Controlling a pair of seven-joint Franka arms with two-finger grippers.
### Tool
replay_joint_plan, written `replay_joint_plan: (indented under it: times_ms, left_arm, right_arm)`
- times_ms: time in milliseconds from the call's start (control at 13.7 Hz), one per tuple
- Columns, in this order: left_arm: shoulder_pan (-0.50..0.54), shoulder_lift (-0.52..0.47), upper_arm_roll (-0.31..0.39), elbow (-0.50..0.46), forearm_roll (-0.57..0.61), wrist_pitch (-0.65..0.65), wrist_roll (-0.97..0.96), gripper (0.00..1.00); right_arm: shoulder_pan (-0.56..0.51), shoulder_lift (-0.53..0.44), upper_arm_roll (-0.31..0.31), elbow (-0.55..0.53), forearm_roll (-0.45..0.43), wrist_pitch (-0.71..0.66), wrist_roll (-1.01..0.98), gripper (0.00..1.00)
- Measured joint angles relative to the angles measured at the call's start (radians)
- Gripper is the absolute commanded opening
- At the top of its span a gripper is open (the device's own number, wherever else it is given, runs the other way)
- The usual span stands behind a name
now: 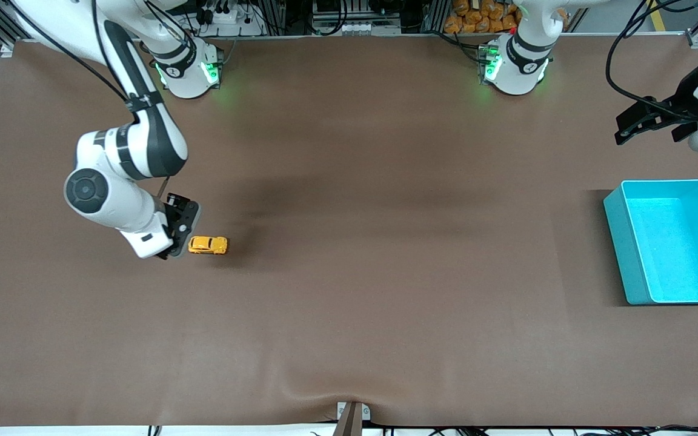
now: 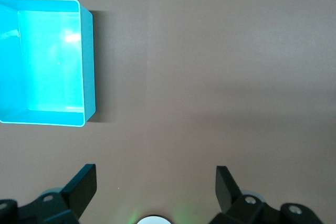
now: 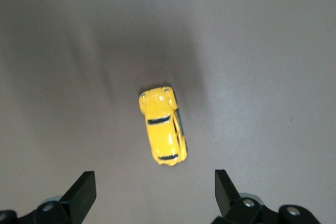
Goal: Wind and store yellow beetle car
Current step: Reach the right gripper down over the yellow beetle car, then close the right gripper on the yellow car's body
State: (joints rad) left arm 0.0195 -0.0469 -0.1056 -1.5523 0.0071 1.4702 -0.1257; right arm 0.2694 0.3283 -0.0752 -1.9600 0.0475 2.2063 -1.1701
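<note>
yellow beetle car [image 3: 163,126] upright on table [image 1: 349,303], just ahead of right gripper [image 3: 152,195], long axis roughly square to the wide jaw gap. left gripper [image 2: 155,187] wide apart, waiting near turquoise bin [image 2: 88,66].

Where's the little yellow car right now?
The yellow beetle car sits on the brown table toward the right arm's end, just beside the open right claw, well apart from the turquoise bin.
</note>
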Motion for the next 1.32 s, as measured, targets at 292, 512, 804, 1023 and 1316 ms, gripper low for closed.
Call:
replay_joint_plan:
  times_ms: [292,512,804,1023,1316]
  left_arm:
    - [0.0,0.0,0.0,0.0,0.0,0.0,0.0,1.0]
    - [0.0,0.0,0.0,0.0,0.0,0.0,0.0,1.0]
    - [0.0,0.0,0.0,0.0,0.0,0.0,0.0,1.0]
    - [0.0,0.0,0.0,0.0,0.0,0.0,0.0,1.0]
    - [0.0,0.0,0.0,0.0,0.0,0.0,0.0,1.0]
  right_arm:
    - [-0.003,0.087,-0.011,-0.01,0.0,0.122,-0.207,1.0]
    - [-0.004,0.15,-0.012,-0.011,0.0,0.183,-0.239,0.91]
    - [-0.003,0.182,-0.009,-0.011,0.0,0.211,-0.241,0.78]
    - [-0.002,0.182,-0.005,-0.011,0.014,0.205,-0.241,0.78]
    - [-0.001,0.186,0.008,-0.018,0.047,0.202,-0.241,0.78]
